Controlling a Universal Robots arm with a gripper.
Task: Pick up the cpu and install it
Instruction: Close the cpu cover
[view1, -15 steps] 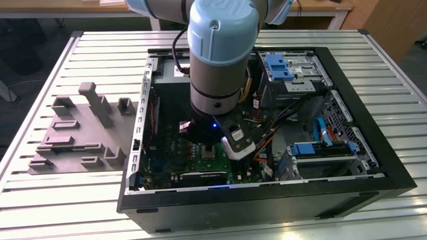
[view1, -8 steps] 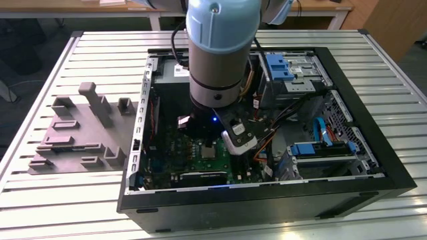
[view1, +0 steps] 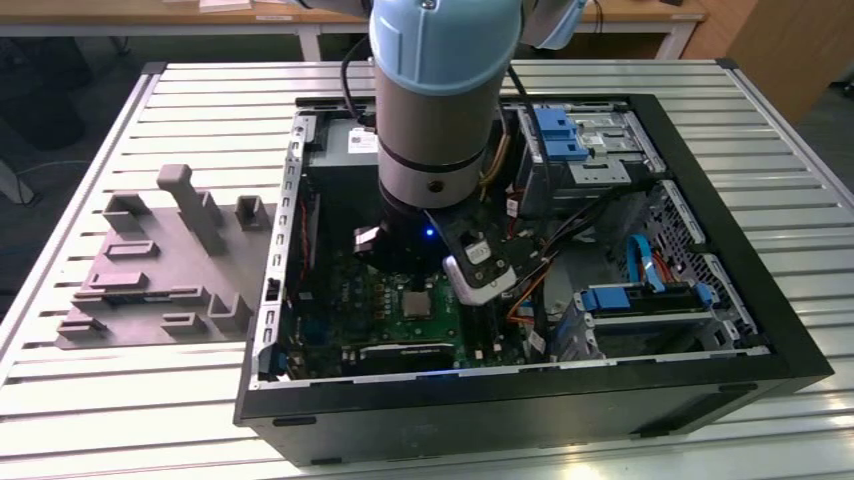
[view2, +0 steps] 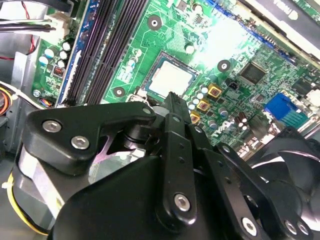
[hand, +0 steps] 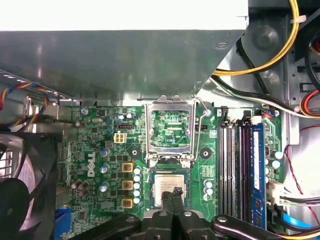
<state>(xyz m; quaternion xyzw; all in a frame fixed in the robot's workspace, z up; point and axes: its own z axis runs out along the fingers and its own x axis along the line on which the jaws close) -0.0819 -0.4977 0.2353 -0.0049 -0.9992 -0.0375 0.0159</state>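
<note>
Cpu (hand: 169, 189) sits in the socket with my claw (hand: 173, 194) pinched together right over it, so any sideways drag could bend pins.

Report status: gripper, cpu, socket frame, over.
Gripper low over the motherboard, tips at the cpu. Cpu lies flat in its socket, silver socket frame hinged up beside it. Nothing in between.

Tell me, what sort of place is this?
Probably a robotics lab or test workshop: an open computer case lies on a slatted metal table, a grey fixture block sits beside it, and the gripper hovers over the cpu in its socket.
</note>
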